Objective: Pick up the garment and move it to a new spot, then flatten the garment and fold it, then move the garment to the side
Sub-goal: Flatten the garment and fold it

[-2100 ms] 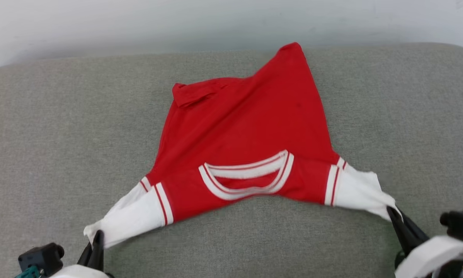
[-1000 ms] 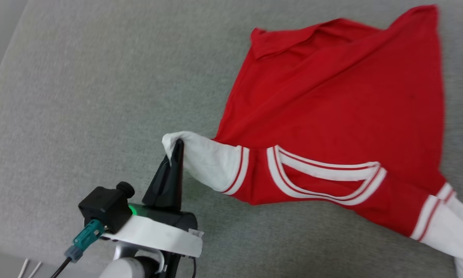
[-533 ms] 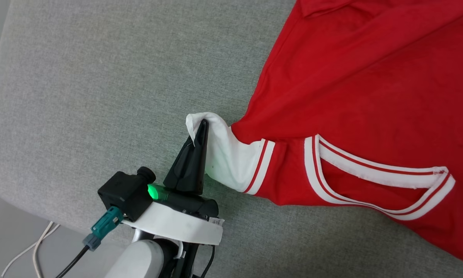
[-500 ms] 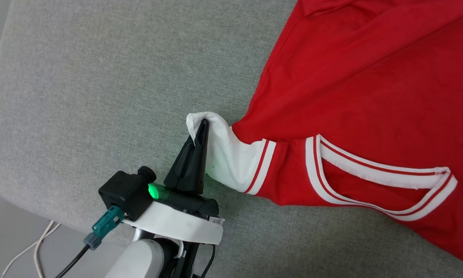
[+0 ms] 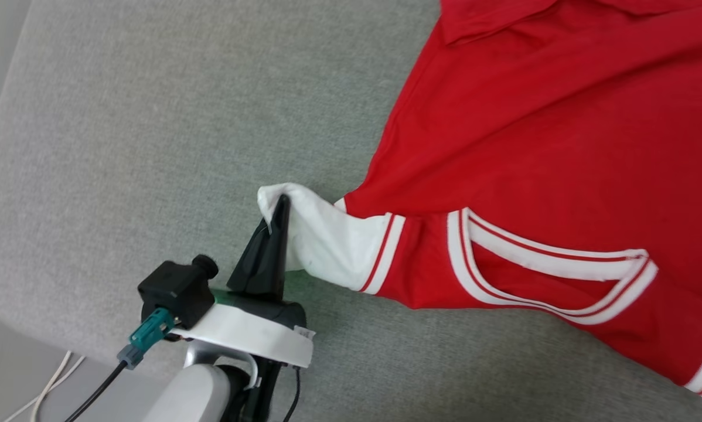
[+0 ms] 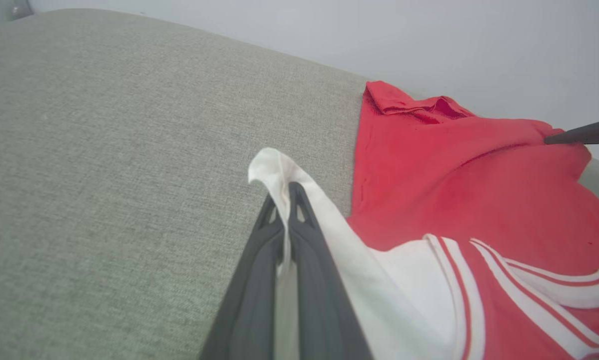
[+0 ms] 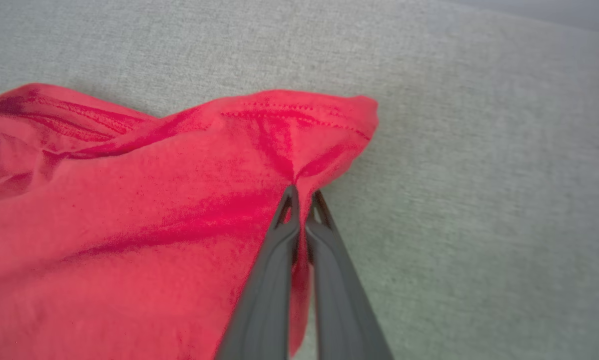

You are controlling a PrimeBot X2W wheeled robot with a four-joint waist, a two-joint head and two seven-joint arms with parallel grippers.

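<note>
The garment (image 5: 550,140) is a red shirt with white sleeves and red-white striped trim, lying plain side up across the grey cushion (image 5: 152,129). My left gripper (image 5: 280,205) is shut on the tip of a white sleeve (image 5: 321,240), lifting it slightly; the left wrist view shows white cloth pinched between the fingers (image 6: 304,250) of that gripper (image 6: 288,192). My right gripper (image 7: 302,192) is shut on a far red corner of the garment (image 7: 129,210), near its hem (image 7: 289,112). Its dark fingertip shows at the left wrist view's right edge as the other gripper (image 6: 579,136).
The grey cushion's left edge curves down to a pale floor with white cables (image 5: 46,387). A pale wall (image 6: 379,35) rises behind the cushion. Bare grey fabric lies left of the garment.
The head camera has swung left and lower, so the right gripper left that view. The right gripper released the right sleeve and has closed on the garment's far red corner. The left grip stays.
</note>
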